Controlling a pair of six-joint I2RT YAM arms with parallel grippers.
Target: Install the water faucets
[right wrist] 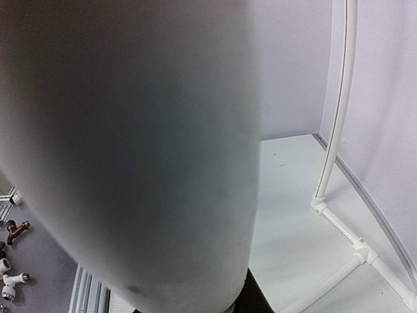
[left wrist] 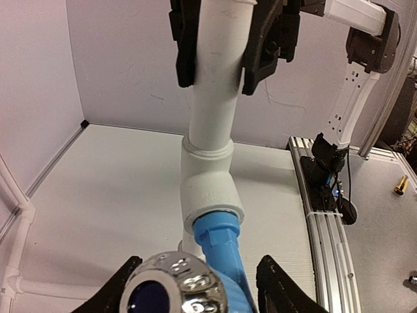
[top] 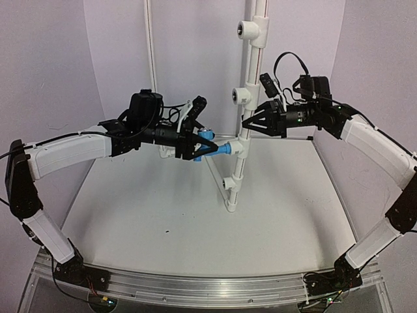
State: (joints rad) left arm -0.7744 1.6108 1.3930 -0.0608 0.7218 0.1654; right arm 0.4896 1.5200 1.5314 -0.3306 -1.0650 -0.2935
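Nearest us, our left gripper [left wrist: 199, 277] stands part-open astride the blue water faucet [left wrist: 221, 251], with a gap showing between one finger and the faucet's body. The faucet's far end sits inside the socket of a white tee fitting [left wrist: 212, 195] on the white pipe [left wrist: 214, 124], above the table [left wrist: 111, 189]. Beyond it, our right gripper [left wrist: 218, 83] is clamped tight on that pipe.

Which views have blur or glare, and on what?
Right wrist: the white pipe fills most of the frame, too close, fully out of focus; only the background is sharp. Left wrist: glare spots on the chrome knob, pipe fitting sharp. Top: even light, soft shadows, nothing blurred.
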